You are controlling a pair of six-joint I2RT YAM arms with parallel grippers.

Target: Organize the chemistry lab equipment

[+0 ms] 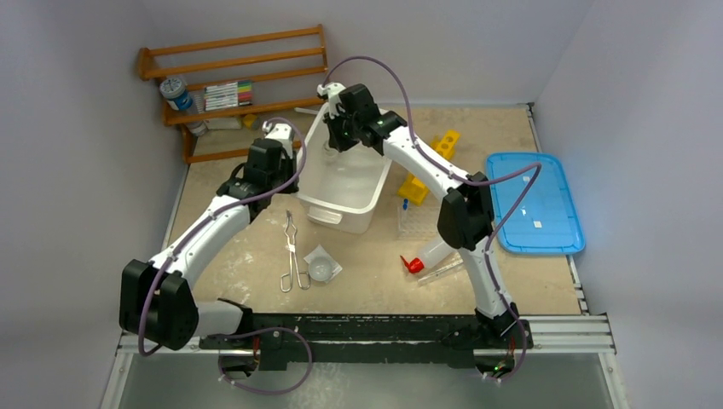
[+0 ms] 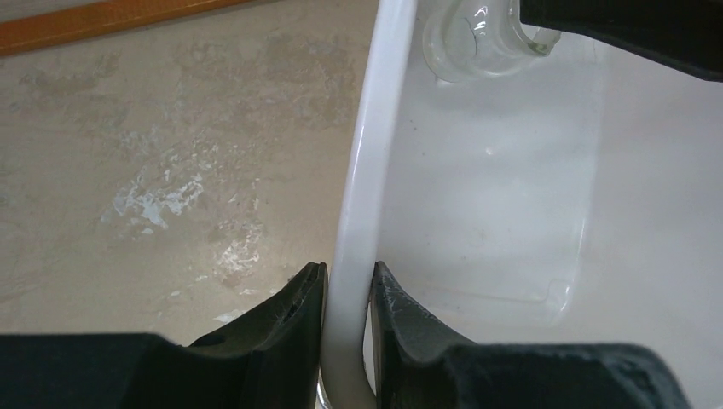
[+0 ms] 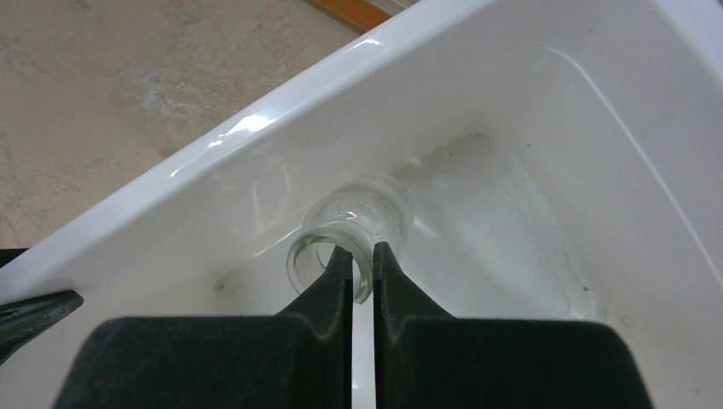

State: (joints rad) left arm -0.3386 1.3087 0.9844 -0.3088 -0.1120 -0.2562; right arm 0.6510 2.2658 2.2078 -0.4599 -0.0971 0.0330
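My right gripper (image 3: 363, 254) is shut on the rim of the tiny clear glass jar (image 3: 362, 213) and holds it inside the white tub (image 1: 349, 183), near its far left corner; the jar also shows in the left wrist view (image 2: 477, 43). My left gripper (image 2: 349, 277) is shut on the tub's left rim (image 2: 371, 170). On the table in front of the tub lie the metal tongs (image 1: 294, 254), the round dish in its packet (image 1: 321, 266), the squeeze bottle with red cap (image 1: 430, 254) and a thin tube (image 1: 442, 273).
A wooden rack (image 1: 230, 81) at the back left holds coloured markers (image 1: 228, 94) and a jar. A yellow holder (image 1: 430, 162) and a clear rack (image 1: 418, 220) stand right of the tub. A blue lid (image 1: 533, 203) lies at the right.
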